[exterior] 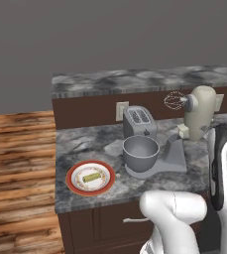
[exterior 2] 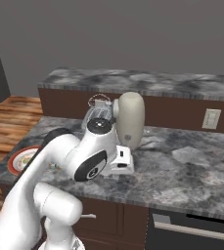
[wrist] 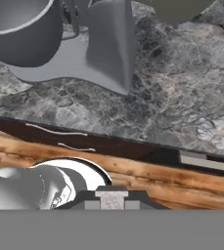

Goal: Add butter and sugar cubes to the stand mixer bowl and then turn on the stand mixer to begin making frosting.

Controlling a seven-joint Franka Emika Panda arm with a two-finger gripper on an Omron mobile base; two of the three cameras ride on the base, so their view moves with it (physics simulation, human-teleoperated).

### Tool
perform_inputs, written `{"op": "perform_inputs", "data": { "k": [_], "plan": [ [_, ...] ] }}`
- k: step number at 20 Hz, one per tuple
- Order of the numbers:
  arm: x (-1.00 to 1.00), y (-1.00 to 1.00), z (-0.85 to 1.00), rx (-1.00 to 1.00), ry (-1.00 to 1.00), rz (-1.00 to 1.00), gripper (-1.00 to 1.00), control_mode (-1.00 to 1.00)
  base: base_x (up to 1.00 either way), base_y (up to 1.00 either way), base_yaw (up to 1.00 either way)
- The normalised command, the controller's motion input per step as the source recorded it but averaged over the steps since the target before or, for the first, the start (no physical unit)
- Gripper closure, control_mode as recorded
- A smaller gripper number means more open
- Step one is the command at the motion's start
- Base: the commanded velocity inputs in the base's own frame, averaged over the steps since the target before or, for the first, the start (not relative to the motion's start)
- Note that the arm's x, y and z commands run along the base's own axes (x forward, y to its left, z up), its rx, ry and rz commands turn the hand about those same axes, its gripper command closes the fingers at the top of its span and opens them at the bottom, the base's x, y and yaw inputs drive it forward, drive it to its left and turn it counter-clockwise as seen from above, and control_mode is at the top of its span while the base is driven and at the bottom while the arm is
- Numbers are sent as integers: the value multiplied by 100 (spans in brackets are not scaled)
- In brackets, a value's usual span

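Still on its red-rimmed plate (exterior: 73,184), the butter (exterior: 90,177) seems pale yellow-green; gripper clenched, empty.

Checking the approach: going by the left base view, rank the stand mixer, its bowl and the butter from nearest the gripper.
1. Stand mixer, right, beside the arm.
2. Stand mixer bowl, centre.
3. Butter, on the plate, far left.

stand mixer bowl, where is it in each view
Left base view: the stand mixer bowl sits centre, in front of the toaster.
Right base view: I cannot make it out behind the arm.
Hand view: top left corner, cut by the edge.
Shared landmark: the stand mixer, whose grey neck rises beside the bowl.
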Motion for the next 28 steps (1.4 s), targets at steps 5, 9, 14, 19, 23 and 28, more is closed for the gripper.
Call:
{"op": "perform_inputs", "data": {
  "k": [5, 9, 14, 19, 23, 28],
  "plan": [
    [0, 99, 68, -12, 0, -5, 100, -100, 0, 0, 0],
    [1, 85, 49, -5, 0, -4, 100, -100, 0, 0, 0],
    [15, 68, 20, 0, 0, -3, 100, -100, 0, 0, 0],
    [39, 40, 14, 0, 0, -2, 100, -100, 0, 0, 0],
    [60, 27, 0, 0, 0, -2, 100, -100, 0, 0, 0],
    [63, 10, -10, 1, 0, -3, 100, -100, 0, 0, 0]
  ]
}}
